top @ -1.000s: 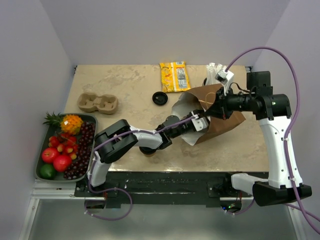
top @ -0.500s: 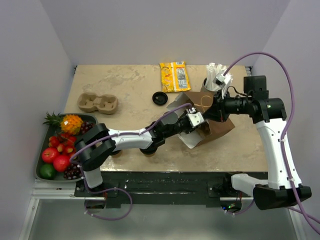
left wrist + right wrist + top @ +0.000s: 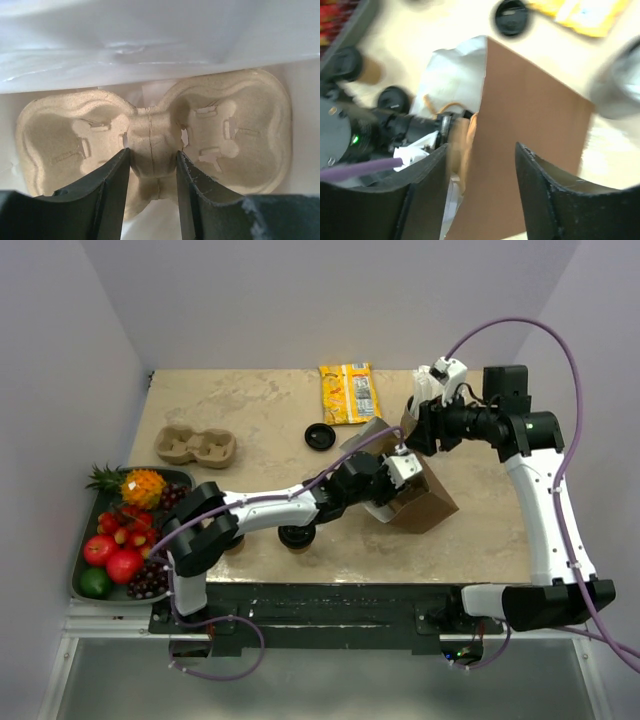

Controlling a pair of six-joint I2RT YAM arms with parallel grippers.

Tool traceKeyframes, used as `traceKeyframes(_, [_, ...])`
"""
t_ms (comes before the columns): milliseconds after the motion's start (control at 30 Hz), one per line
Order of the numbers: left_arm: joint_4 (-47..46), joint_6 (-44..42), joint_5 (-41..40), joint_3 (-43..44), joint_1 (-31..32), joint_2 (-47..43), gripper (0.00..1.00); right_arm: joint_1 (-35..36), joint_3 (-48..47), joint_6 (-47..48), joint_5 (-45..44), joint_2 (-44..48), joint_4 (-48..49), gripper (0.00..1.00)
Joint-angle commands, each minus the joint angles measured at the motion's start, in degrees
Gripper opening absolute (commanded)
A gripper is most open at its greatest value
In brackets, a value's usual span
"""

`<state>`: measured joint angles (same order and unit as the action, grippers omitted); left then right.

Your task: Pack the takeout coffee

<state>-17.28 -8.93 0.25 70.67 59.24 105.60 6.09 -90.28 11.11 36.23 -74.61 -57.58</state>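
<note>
Left wrist view: my left fingers (image 3: 117,180) are clamped on the middle ridge of a cardboard carrier (image 3: 235,135), down inside the paper bag (image 3: 425,502). My right fingers (image 3: 540,190) hang spread apart over the bag, gripping nothing. The coffee's outside the bag. One lidded cup (image 3: 297,536) sits near the worktop's (image 3: 250,405) front edge, half under the left arm, with a loose black lid (image 3: 320,436) farther back.
</note>
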Motion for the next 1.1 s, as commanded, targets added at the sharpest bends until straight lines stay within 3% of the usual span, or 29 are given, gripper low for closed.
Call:
traceKeyframes(0, [5.7, 4.2, -3.1, 9.0, -0.2, 5.1, 0.00, 0.1, -5.0, 0.0, -5.4, 0.6, 0.1, 0.60])
traceKeyframes(233, [4.6, 4.9, -2.1, 12.0, -0.2, 8.6, 0.00, 0.0, -7.9, -1.7, -9.4, 2.4, -1.4, 0.68])
traceKeyframes(433, [6.7, 3.7, -1.8, 17.1, -0.2, 12.2, 0.00, -1.0, -9.2, -2.3, -15.4, 2.6, 0.1, 0.68])
traceKeyframes(600, [8.1, 3.3, -3.1, 20.7, -0.2, 16.3, 0.00, -2.4, -10.0, -5.0, -10.8, 5.3, 1.8, 0.69])
traceKeyframes(833, [9.5, 4.5, -3.9, 23.4, -0.2, 17.7, 0.00, -11.0, -18.5, -10.0, -2.3, 3.6, 3.7, 0.76])
traceKeyframes(1067, [9.7, 5.3, -3.2, 22.5, -0.2, 15.3, 0.00, -11.4, -5.8, -3.7, -8.5, 7.5, 1.9, 0.74])
